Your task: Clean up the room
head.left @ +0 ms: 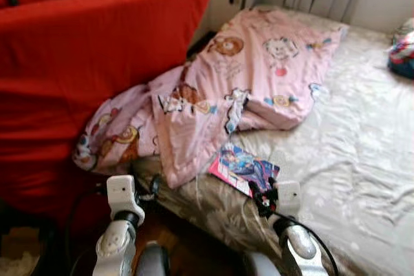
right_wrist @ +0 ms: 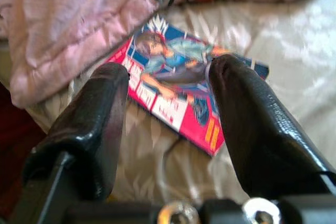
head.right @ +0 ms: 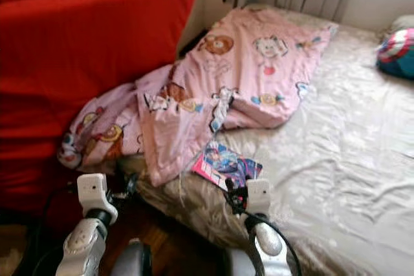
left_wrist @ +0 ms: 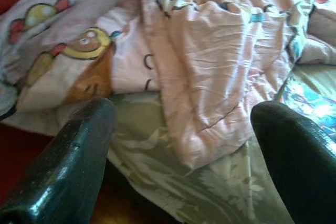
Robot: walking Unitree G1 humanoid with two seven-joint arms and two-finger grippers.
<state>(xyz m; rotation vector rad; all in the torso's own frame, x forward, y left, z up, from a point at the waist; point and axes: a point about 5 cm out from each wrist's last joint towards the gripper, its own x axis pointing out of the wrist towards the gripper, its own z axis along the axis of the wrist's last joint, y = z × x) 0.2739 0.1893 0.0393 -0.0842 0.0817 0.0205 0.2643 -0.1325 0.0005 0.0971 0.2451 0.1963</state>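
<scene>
The comic book (right_wrist: 178, 93) lies flat on the bed (head.left: 349, 159), near the bed's edge. It is right in front of the right claw (right_wrist: 168, 103), and the claw's two black fingers stand wide apart with the book showing between them. The fingers are not holding it yet. I cannot tell if they touch it.

Just past the book, a bit further from the right claw, is the pink blanket (head.left: 259, 75). It has bears and other cartoon pictures on it. It is all bunched up and messy. One corner hangs down over the bed's edge, close beside the book.

The left claw (left_wrist: 184, 145) is open too, and it holds nothing. The hanging part of the blanket is straight in front of it, a little way off.

Beyond the blanket, on the left claw's side, a big red cushion (head.left: 77, 63) leans up. Far off from the right claw, at the far side of the bed, sits something red, white and blue (head.left: 402, 53). I cannot tell what it is.

So I think the cleaning has hardly begun. The book is not picked up. The blanket is not straight. It looks like the book comes first, then the blanket.
</scene>
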